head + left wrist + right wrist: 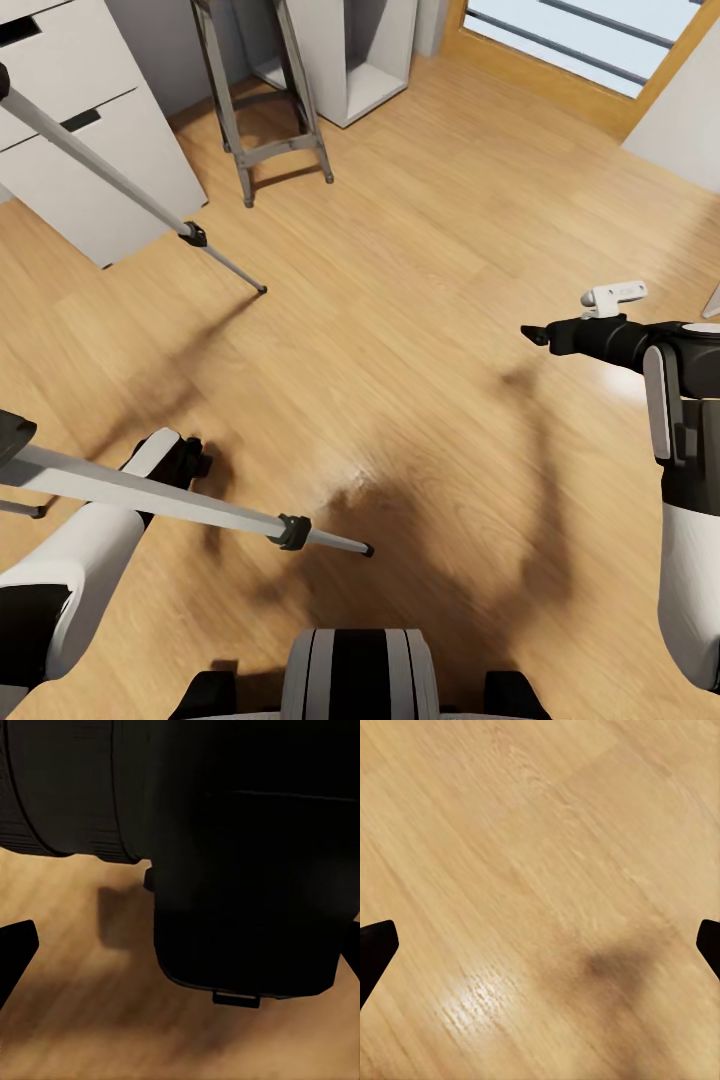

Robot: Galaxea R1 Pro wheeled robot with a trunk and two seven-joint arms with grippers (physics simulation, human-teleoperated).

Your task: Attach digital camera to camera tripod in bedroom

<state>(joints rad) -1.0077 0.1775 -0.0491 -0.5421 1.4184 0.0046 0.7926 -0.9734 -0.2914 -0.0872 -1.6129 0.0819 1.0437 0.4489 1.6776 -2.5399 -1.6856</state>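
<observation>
I have the digital camera point(240, 855) close against my left tool: the left wrist view shows its black body and lens barrel hanging over the wood floor point(420, 300). The left fingertips point(15, 949) sit wide at the edges, so I cannot tell whether the tool is clamped on the camera.

The camera tripod point(200, 505) stands just beside me on the left, one silver leg crossing in front of my left arm, another leg point(140, 195) planted farther off near the white drawer unit point(90, 130). Its head is above the view.

My judgement: the camera must be lifted to the tripod head, so I would raise it slowly, base kept level, clear of the legs.

My right tool point(540, 335) hovers empty over bare floor, fingers apart.
</observation>
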